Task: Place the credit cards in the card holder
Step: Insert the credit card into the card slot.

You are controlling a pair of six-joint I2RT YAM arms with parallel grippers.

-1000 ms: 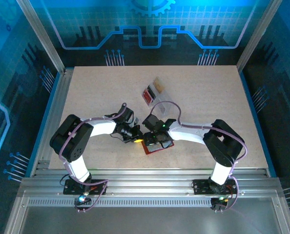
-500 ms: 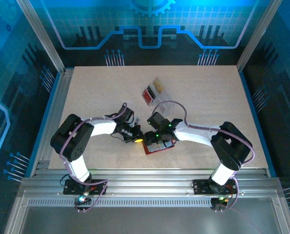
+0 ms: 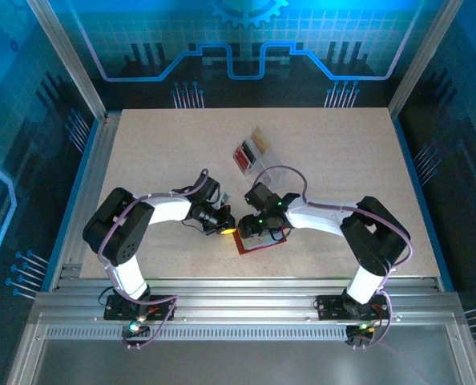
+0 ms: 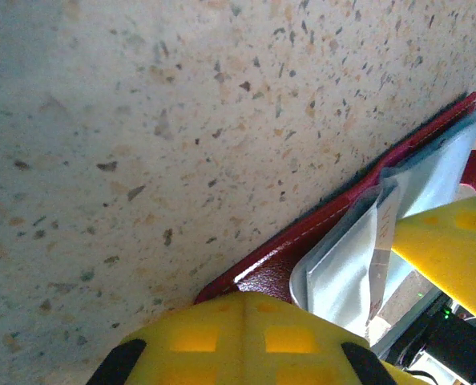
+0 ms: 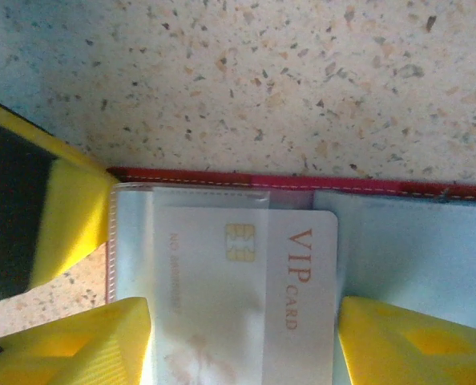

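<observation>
As the credit card (image 5: 246, 305) lay partly under the clear sleeve (image 5: 134, 241) of the card holder (image 5: 302, 178), the step in hand read as the insertion itself, partway done. The card holder lay open on the bench (image 3: 158, 152) near the front edge, between the two arms. The right hand (image 5: 242, 325) straddled the card, fingers (image 5: 86, 345) spread to card width at its long edges; pinching or just bracketing, couldn't tell. The left hand (image 4: 334, 273) sat at the holder's end, shut, with sleeve and red cover at its fingers; clamped or not, couldn't tell. Next move likely called for sliding the card deeper, flat and square to the pocket, holder kept pinned. Readable: "VIP CARD" in orange-gold beside a chip (image 5: 240, 241). There was also a faint line starting "NO", too blurred.
</observation>
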